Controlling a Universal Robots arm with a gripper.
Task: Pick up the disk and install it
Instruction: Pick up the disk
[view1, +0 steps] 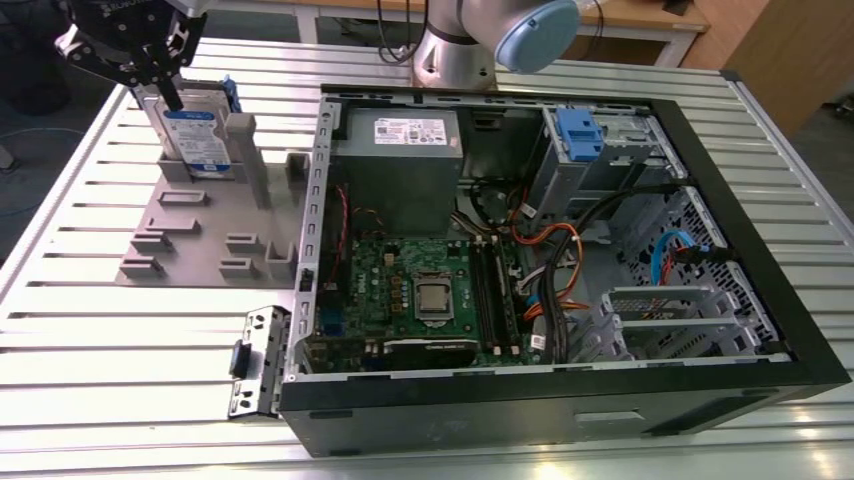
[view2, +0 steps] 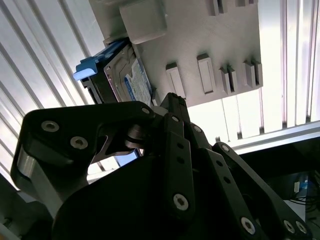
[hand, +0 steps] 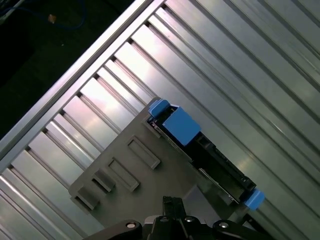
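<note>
In the exterior view the black wall of the open computer case lies nearest, resting on the slatted table. At the exterior view's left, just beside the case, sits a grey rack. The disk stands upright on edge in one of its slots, label facing out, probably so that its top edge is free to be taken from above. The arm rises behind the case and reaches across to the rack. The gripper points straight down over the disk's top, one black prong lying across the label.

In the second wrist view the gripper's dark linkage is closest. Past it are the disk, its blue bracket and the rack. The gripper is shut on nothing, not clamped on the disk.

In the first wrist view the gripper hangs above the rack, and the disk shows edge-on between the blue ends of its bracket.
</note>
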